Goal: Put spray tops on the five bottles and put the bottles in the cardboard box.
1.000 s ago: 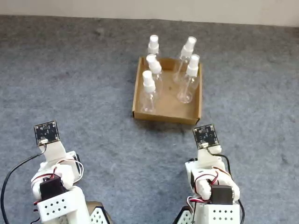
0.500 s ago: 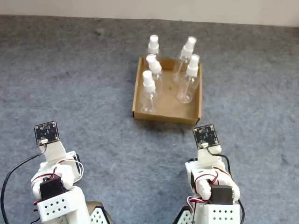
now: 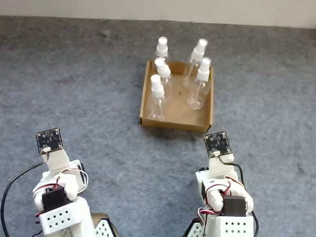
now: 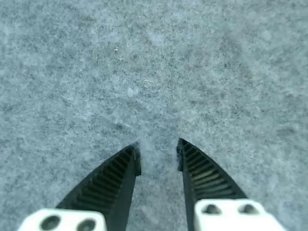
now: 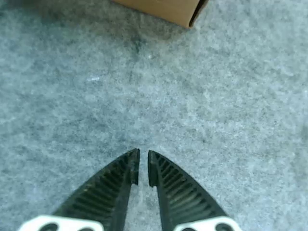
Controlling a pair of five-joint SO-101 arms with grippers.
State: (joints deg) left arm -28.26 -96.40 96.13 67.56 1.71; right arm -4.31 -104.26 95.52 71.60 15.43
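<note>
Standing inside the cardboard box [image 3: 175, 123], a shallow, rectangular tray of plain brown card, are clear plastic spray bottles with slim cylindrical bodies. Each carries a white spray top [image 3: 157, 85] with a narrow collar and a rounded head.

- The front-left bottle [image 3: 156, 102] is upright near the box's left wall.
- The middle-left bottle [image 3: 165, 80] is just behind it.
- The front-right bottle [image 3: 198, 89] is near the right wall.
- The rear-right bottle [image 3: 195, 60] leans slightly behind it.
- The rear-left bottle [image 3: 162, 48] rises above the far wall. Its base is hidden, so it cannot be determined whether it sits inside the box.

The box rests on the worktop [image 3: 74, 74], which is covered in a grey, felt-like, matted fabric.

The left arm [image 3: 54, 192] and the right arm [image 3: 223, 195], built of white moulded plastic, sit at the near edge, well apart from the box.

The left claw [image 4: 158, 147] has black, ribbed, tapering jaws. They are parted by a moderate gap and grip nothing. Grey fabric lies beneath.

The right claw [image 5: 143, 160] has its ribbed jaws nearly together, with a thin slit between the tips. It holds nothing. A corner of the box appears beyond it.
</note>
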